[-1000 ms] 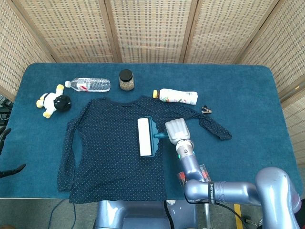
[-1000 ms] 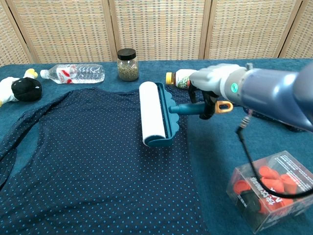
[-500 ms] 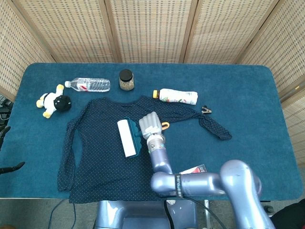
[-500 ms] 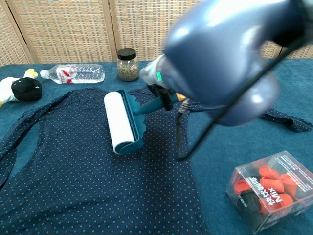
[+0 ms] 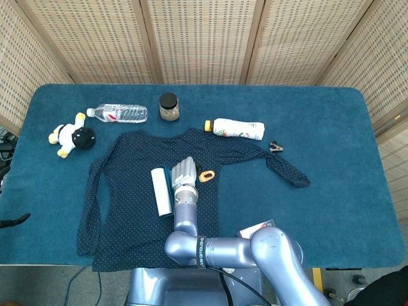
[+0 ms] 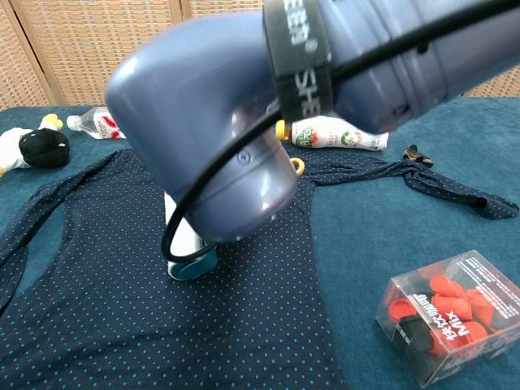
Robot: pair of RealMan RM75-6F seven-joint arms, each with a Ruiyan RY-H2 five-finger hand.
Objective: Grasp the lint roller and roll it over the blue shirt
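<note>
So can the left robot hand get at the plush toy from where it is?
Probably yes. The plush toy lies on the table's left side, close to the water bottle and the shirt's sleeve. Only a dark tip shows at the left edge, likely the left robot hand, so its state is unclear.

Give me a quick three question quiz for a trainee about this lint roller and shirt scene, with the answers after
1. True or false: the right hand holds the lint roller on the blue shirt.
2. Multiple choice: what lies on the table just past the shirt's collar, toward the screen? A) a plastic box of red caps B) a dark-lidded jar C) a plush toy
3. Fill in: in the head view, the roller lies on the ____ side of the hand holding it.

Key
1. True. The hand is closed on the handle and the white roll lies on the shirt's chest.
2. B. The box sits near the robot, and the plush toy lies beyond a sleeve.
3. Left.
</note>
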